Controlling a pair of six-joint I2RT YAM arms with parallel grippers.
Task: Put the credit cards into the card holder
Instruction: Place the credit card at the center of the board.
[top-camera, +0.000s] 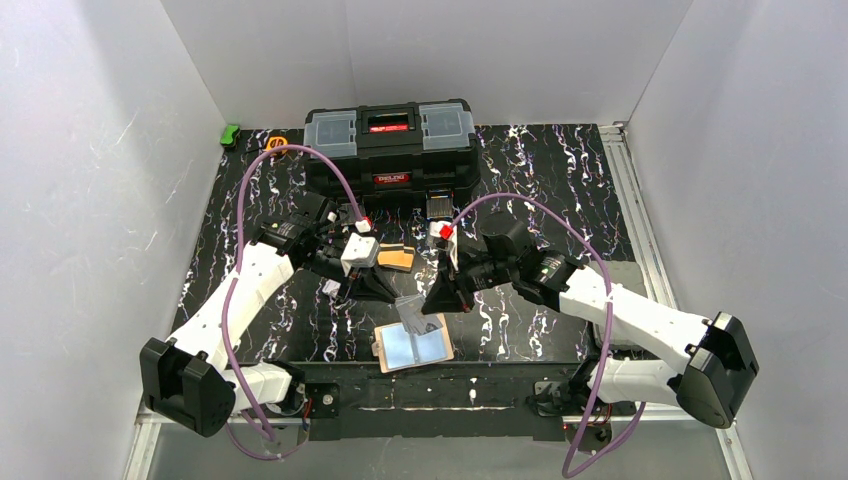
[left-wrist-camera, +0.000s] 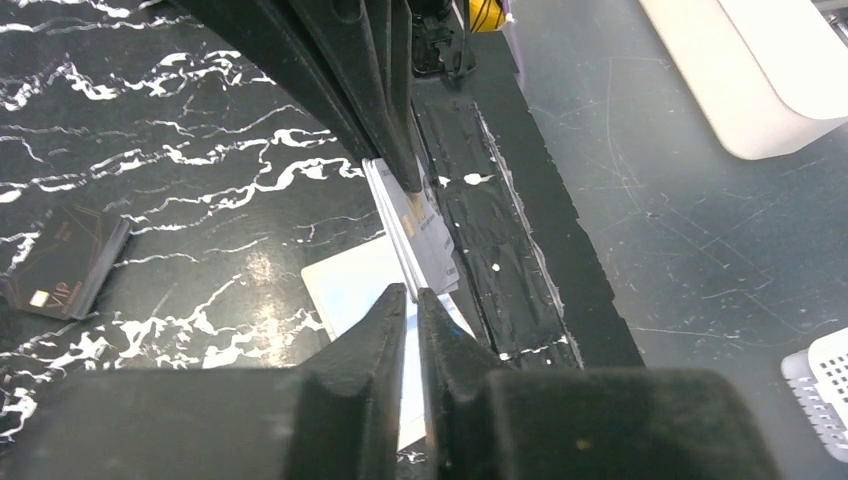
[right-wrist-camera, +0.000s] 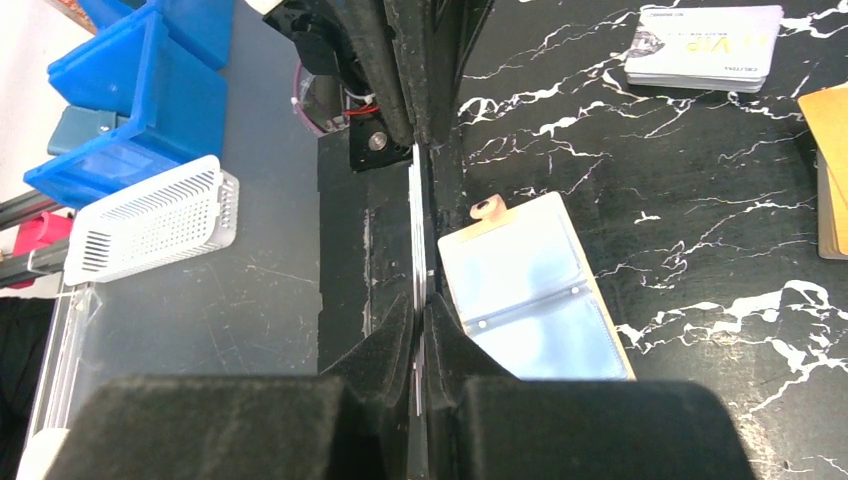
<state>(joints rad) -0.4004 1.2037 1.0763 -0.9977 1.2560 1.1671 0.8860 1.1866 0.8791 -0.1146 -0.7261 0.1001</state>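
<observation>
A pale card (top-camera: 410, 308) is pinched edge-on in the clenched right gripper (right-wrist-camera: 420, 310), right beside the card holder (right-wrist-camera: 530, 295), which is laid open near the front edge of the table (top-camera: 560, 200). The left gripper (left-wrist-camera: 412, 297) is clamped shut too; pale cards (left-wrist-camera: 430, 240) are seen at its tips, but a grip cannot be confirmed.

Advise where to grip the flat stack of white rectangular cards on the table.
Probably from straight above, closing across the short width onto the long edges of the white rectangular card stack. It lies flat, so no face is pinchable; its stacked thickness gives the edges height, and black marbled table shows all round it.
</observation>
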